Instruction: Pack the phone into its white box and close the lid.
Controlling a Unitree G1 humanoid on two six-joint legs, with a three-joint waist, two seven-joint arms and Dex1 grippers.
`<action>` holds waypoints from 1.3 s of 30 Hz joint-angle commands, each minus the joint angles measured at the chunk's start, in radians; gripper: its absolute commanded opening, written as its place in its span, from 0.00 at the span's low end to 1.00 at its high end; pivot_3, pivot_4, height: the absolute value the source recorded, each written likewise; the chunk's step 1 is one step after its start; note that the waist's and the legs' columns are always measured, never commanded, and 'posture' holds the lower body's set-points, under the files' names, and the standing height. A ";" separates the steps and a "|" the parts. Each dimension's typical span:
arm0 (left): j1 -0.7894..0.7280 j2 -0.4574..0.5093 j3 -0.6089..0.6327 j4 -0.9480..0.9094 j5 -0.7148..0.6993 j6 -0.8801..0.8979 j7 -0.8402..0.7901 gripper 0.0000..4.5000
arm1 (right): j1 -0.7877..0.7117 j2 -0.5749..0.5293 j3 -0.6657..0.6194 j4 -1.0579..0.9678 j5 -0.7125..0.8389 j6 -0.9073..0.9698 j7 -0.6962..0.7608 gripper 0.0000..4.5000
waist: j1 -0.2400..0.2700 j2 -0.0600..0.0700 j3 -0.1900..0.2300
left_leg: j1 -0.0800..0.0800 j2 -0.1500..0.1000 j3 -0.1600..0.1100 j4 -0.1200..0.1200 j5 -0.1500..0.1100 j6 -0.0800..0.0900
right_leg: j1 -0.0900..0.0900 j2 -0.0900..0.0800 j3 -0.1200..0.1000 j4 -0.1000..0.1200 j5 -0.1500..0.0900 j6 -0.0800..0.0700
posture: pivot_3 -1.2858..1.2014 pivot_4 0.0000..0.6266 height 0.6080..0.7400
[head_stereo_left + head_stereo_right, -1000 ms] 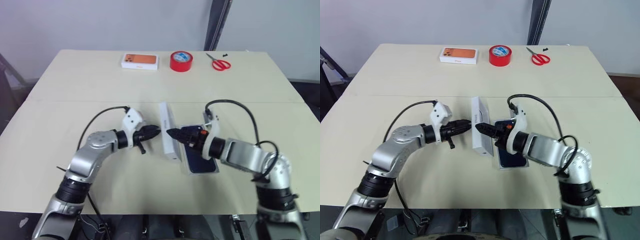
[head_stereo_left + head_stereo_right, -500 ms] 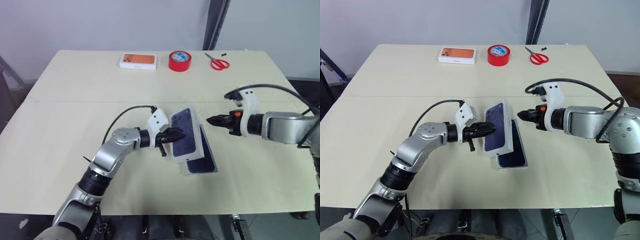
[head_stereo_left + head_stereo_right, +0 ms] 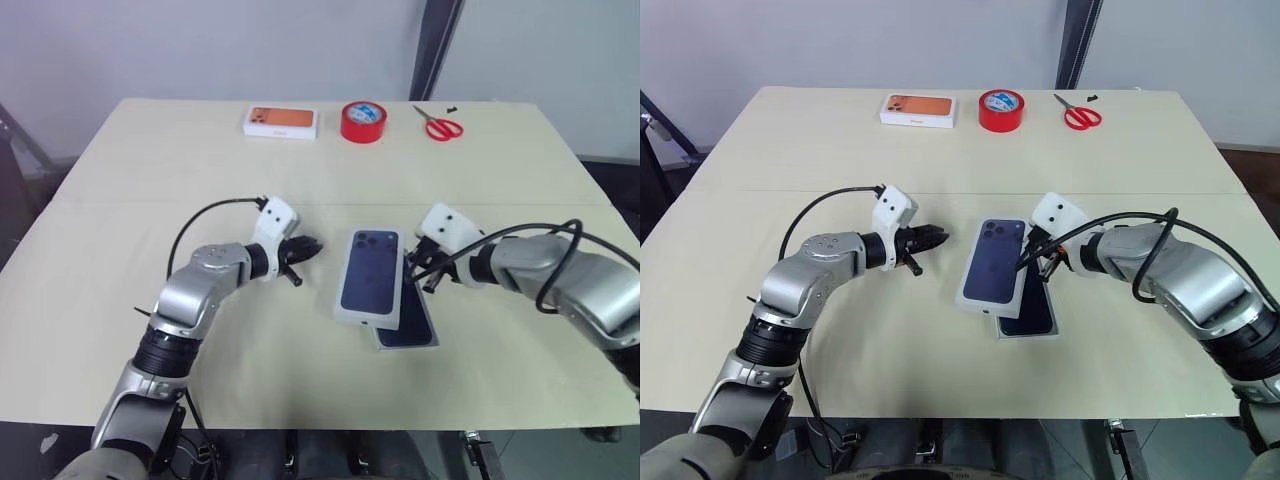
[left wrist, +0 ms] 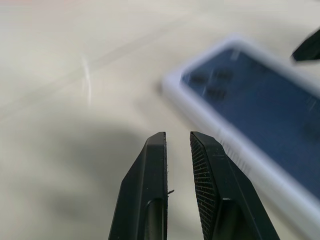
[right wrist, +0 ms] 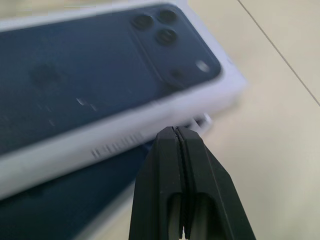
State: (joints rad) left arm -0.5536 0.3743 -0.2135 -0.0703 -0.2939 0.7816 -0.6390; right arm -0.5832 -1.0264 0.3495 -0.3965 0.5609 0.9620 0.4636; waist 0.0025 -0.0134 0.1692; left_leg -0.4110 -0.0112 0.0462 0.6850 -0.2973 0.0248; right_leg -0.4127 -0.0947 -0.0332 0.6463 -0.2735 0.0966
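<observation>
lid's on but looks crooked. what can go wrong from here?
1. The lid lies skewed over the white box, leaving the phone partly uncovered; pressing now could jam it crooked.
2. The right gripper, shut, sits at the lid's edge; a nudge may slide both.
3. The left gripper is apart, so nothing braces that side.
</observation>
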 commanded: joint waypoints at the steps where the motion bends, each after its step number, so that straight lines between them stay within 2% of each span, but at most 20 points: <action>1: -0.033 -0.013 -0.078 -0.005 0.023 -0.002 -0.038 0.18 | -0.003 0.027 -0.013 -0.019 -0.054 0.019 0.024 0.01 | 0.007 0.000 0.000 | 0.000 0.000 0.000 0.000 0.000 0.000 | 0.000 0.000 0.000 0.000 0.000 0.000 | 0.52 0.24 0.84; 9: -0.041 -0.055 -0.111 -0.023 -0.004 0.005 -0.094 0.18 | 0.023 0.052 -0.046 -0.054 -0.110 0.058 0.072 0.01 | 0.010 0.000 0.000 | 0.000 0.000 0.000 0.000 0.001 -0.002 | 0.000 -0.001 0.000 0.000 0.000 0.000 | 0.52 0.24 0.84; 18: -0.033 -0.044 -0.148 -0.115 -0.029 0.046 -0.171 0.18 | 0.077 0.028 -0.118 -0.130 -0.115 0.115 0.143 0.01 | 0.009 0.000 0.000 | 0.000 0.000 0.000 0.000 0.000 -0.001 | 0.000 -0.001 0.000 0.000 0.000 0.000 | 0.52 0.24 0.84; 39: -0.055 -0.067 -0.205 -0.143 -0.024 0.072 -0.203 0.18 | 0.192 0.003 -0.176 -0.193 -0.147 0.162 0.191 0.01 | 0.010 0.000 0.000 | 0.000 0.000 0.000 0.000 0.000 -0.001 | 0.000 -0.001 0.000 0.000 0.000 0.000 | 0.52 0.24 0.84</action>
State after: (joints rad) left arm -0.5895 0.3295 -0.3990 -0.1615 -0.2950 0.8612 -0.8256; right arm -0.3921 -1.0282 0.1940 -0.5365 0.4046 1.1332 0.6350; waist 0.0126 -0.0132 0.1691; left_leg -0.4110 -0.0116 0.0461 0.6850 -0.2971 0.0243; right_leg -0.4126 -0.0952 -0.0332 0.6462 -0.2735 0.0964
